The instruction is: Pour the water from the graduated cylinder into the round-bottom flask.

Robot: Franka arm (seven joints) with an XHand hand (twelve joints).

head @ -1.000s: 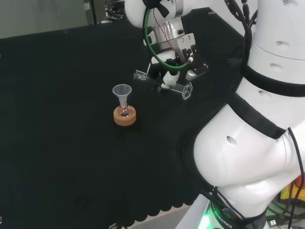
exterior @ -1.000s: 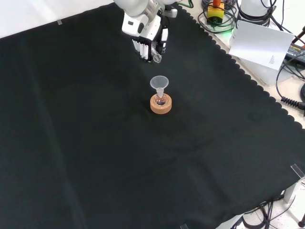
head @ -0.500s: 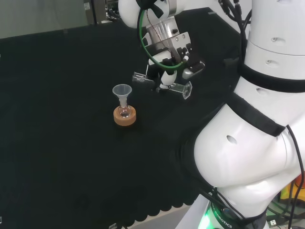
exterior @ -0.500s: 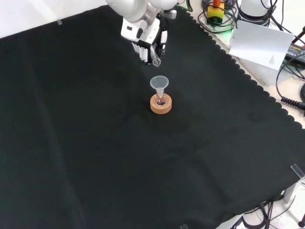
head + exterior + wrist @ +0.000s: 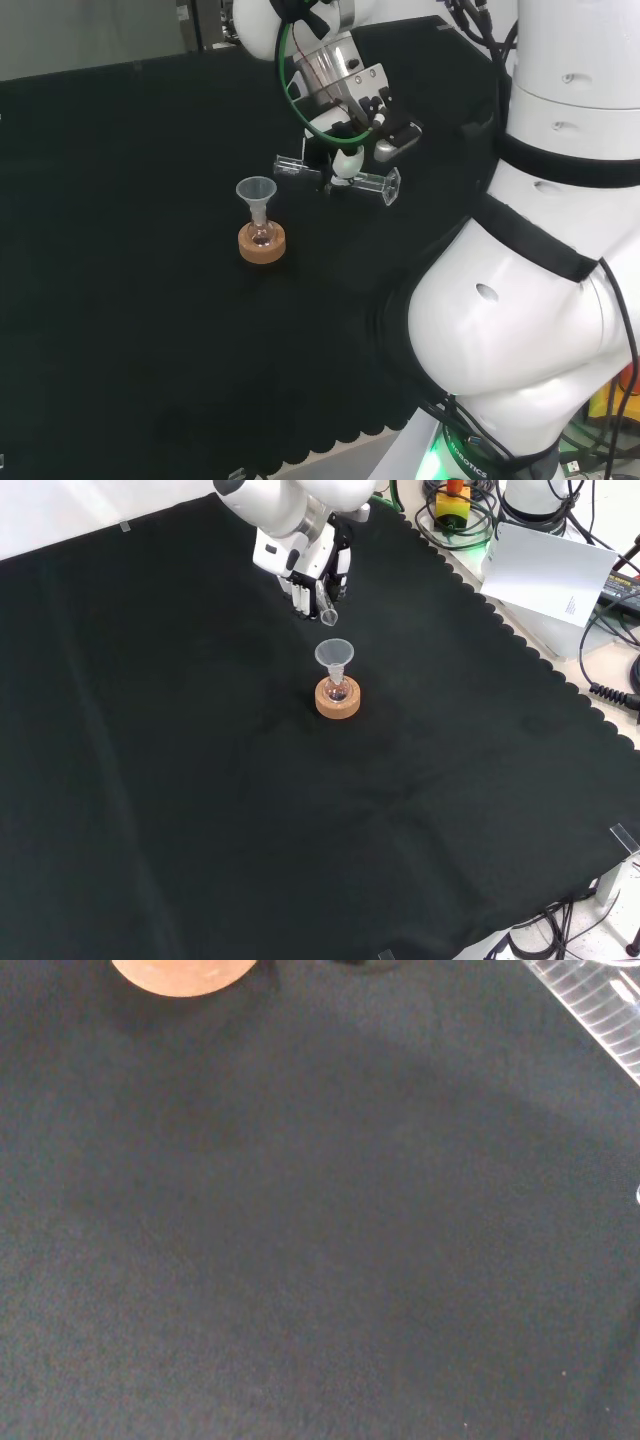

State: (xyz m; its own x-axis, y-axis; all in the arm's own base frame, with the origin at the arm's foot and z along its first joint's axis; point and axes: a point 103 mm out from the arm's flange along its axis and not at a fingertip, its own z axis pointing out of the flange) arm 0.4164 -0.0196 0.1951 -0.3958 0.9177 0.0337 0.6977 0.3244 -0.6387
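Hand (image 5: 345,110) fingers curled round graduated cylinder (image 5: 335,177), held near-horizontal, mouth just beside funnel (image 5: 256,190) on round-bottom flask (image 5: 261,236) in cork stand (image 5: 262,246).

Clear graduated cylinder (image 5: 340,180) lies nearly level — flask (image 5: 262,236), funnel-topped, upright in cork ring (image 5: 262,245).

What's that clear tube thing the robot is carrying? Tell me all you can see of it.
It is a graduated cylinder of clear glass or plastic, with printed scale lines along its wall and a flat foot at one end. The hand grips it round the middle and holds it almost level above the black cloth. Its open end points toward the funnel, not yet over it. Any water inside cannot be made out.
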